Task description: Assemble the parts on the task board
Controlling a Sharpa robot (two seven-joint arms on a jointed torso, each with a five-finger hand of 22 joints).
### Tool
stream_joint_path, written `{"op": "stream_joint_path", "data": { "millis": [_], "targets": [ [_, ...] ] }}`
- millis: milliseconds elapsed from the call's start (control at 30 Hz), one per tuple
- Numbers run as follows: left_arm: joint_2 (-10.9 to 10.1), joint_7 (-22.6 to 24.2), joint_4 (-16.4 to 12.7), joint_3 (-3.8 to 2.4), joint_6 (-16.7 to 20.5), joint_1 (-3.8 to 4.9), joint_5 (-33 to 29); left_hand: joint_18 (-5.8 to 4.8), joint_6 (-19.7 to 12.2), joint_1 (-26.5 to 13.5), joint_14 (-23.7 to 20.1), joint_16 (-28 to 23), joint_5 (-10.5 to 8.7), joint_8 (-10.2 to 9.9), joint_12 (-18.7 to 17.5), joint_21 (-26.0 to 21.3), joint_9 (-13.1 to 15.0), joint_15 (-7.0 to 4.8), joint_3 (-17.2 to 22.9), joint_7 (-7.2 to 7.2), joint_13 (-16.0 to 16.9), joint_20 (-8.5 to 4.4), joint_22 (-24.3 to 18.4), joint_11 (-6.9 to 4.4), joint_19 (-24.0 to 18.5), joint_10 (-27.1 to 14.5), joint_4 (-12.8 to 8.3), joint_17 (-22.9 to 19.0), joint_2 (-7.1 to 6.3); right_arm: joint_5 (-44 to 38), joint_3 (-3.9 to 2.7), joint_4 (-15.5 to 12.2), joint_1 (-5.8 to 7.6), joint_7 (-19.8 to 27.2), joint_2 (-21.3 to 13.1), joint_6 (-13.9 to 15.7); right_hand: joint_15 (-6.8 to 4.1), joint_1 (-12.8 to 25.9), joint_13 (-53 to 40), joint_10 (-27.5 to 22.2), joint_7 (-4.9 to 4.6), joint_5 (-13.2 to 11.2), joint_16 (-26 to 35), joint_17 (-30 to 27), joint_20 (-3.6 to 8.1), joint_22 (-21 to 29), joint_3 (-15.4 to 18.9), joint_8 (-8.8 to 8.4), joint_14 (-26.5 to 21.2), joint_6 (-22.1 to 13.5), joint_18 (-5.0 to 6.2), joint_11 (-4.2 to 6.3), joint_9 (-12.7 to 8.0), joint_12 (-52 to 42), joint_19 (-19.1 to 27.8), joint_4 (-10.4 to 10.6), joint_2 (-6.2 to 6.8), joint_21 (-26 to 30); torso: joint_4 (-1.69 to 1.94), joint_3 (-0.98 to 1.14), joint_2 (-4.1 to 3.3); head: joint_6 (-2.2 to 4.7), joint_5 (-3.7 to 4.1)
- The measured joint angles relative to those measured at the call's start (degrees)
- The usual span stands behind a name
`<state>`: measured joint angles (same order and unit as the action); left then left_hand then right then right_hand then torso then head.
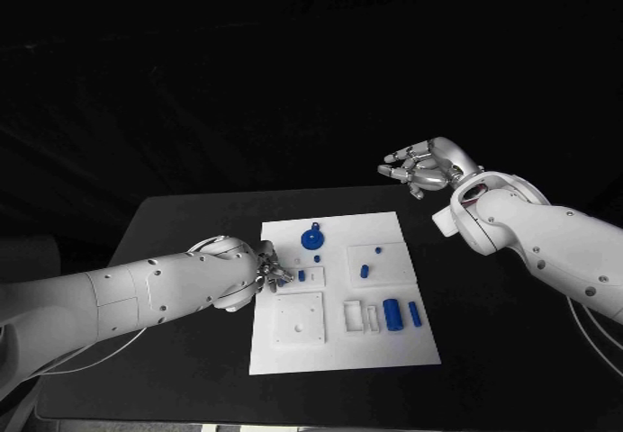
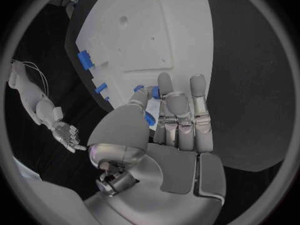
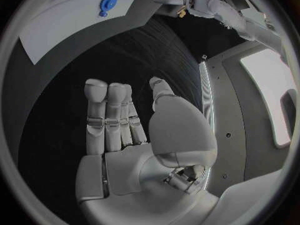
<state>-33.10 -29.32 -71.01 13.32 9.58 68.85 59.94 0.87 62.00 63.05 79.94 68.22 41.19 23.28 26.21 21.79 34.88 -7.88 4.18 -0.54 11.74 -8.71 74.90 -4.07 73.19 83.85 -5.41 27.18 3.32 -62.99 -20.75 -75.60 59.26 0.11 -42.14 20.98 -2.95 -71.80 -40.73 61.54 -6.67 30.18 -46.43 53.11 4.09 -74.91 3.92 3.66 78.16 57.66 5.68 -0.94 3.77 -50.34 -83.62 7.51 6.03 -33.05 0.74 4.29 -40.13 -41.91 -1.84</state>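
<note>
The white task board [image 1: 340,346] lies in the middle of the black table. On it are a round blue disc [image 1: 311,239], a blue cylinder [image 1: 392,313], a blue bar [image 1: 414,313] and several small blue pieces [image 1: 365,269]. My left hand [image 1: 266,270] sits low at the board's left edge with its fingers curled. In the left wrist view its thumb and a finger [image 2: 164,92] pinch a small blue part [image 2: 154,91] just above the board [image 2: 156,30]. My right hand [image 1: 422,166] hangs raised beyond the table's far right corner, fingers extended and holding nothing [image 3: 119,120].
A raised white square plate with holes [image 1: 296,319] takes up the board's near left part. Two white slotted holders [image 1: 361,315] stand beside the blue cylinder. Bare black table [image 1: 493,315] surrounds the board.
</note>
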Motion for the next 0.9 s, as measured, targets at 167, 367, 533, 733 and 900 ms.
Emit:
{"op": "stream_joint_path", "data": {
  "millis": [167, 367, 533, 733, 900],
  "targets": [
    [-0.24, 0.46, -0.34, 0.01, 0.39, -0.04, -0.07, 0.0, -0.73, 1.07, 0.0, 0.0, 0.63, 0.0, -0.43, 0.0, -0.02, 0.01, 1.05, 0.73, 0.0, 0.0, 0.05, 0.22, 0.0, 0.22, 0.54, -0.01, 0.73, 0.01, 0.0, 0.01, 0.0, 0.0, 0.0, 0.0, 0.0, 0.0, 0.0, 0.0, 0.0, 0.0, 0.0, 0.0, 0.0, 0.0, 0.0, 0.0, 0.0, 0.0, 0.0, 0.0, 0.0, 0.0, 0.0, 0.0, 0.0, 0.0, 0.01, -0.04, -0.01, 0.08, -0.03],
    [-1.92, 2.47, -1.59, -0.68, 0.65, -0.34, -1.4, -0.01, -1.65, 0.31, -0.32, 0.0, -2.66, 0.97, -1.06, 0.0, -1.04, 0.33, 2.85, 1.22, -0.07, 0.01, 0.04, 0.44, -0.43, -0.01, 2.12, -0.03, 1.82, 0.04, 0.0, 0.05, -0.03, 0.02, 0.0, -0.02, 0.0, 0.0, 0.0, 0.0, 0.0, 0.0, 0.0, 0.0, 0.0, 0.0, 0.0, 0.0, 0.0, 0.0, 0.0, 0.0, 0.0, 0.0, 0.0, 0.0, 0.0, 0.0, -0.01, -0.08, -0.01, 0.27, -0.07],
    [-3.68, 6.18, -2.98, -2.96, 0.67, -0.35, -4.5, 0.0, -2.24, 0.99, -0.62, 0.0, -6.0, 1.29, -1.55, 0.0, -0.2, 0.59, 2.86, 1.42, -0.15, 0.39, 0.04, 0.44, -0.86, -0.02, 2.12, -0.07, 2.5, 0.08, 0.0, 0.05, -0.09, 0.07, -0.1, -0.05, 0.0, -0.01, 0.0, 0.0, 0.0, 0.0, 0.0, 0.0, 0.0, 0.0, 0.0, 0.0, 0.0, 0.0, 0.0, 0.0, 0.0, 0.0, 0.0, 0.0, 0.0, 0.0, 0.04, -0.15, 0.06, 0.57, 0.05],
    [-5.38, 11.98, -4.25, -4.74, 0.66, 0.27, -9.46, 0.0, -2.78, 1.65, -1.17, 0.0, -8.31, 1.29, -2.2, 0.0, -0.07, 0.77, 2.86, 1.54, 0.01, 0.39, 0.03, 0.53, -1.24, -0.11, 2.12, -0.07, 3.17, 0.11, 0.0, -0.04, -0.2, 0.14, -0.14, -0.11, 0.0, -0.39, 0.0, 0.0, 0.0, 0.0, 0.0, 0.0, 0.0, 0.0, -0.02, 0.0, 0.0, 0.0, 0.0, 0.0, 0.0, 0.0, 0.0, -0.83, -0.38, 0.0, 0.09, -0.22, 0.1, 1.01, -0.07],
    [-6.95, 18.51, -5.17, -5.76, 0.06, 0.8, -15.03, -0.01, -3.51, 2.46, -1.75, 0.0, -11.51, 1.28, -2.49, 0.0, 0.0, 0.93, 2.86, 2.05, 0.22, 0.7, 0.03, 0.54, -1.55, -0.12, 2.12, -0.03, 3.98, -0.11, -0.01, -1.06, -0.63, 0.25, -0.3, -0.37, 0.0, -1.53, 0.0, 0.0, 0.0, -0.07, 0.0, 0.06, 0.21, 0.0, -0.22, 0.0, 0.0, 0.0, 0.0, 0.0, 0.0, 0.0, -0.21, -5.33, -1.52, 0.0, 0.05, -0.21, 0.1, 1.46, -0.33]
  ]
}}
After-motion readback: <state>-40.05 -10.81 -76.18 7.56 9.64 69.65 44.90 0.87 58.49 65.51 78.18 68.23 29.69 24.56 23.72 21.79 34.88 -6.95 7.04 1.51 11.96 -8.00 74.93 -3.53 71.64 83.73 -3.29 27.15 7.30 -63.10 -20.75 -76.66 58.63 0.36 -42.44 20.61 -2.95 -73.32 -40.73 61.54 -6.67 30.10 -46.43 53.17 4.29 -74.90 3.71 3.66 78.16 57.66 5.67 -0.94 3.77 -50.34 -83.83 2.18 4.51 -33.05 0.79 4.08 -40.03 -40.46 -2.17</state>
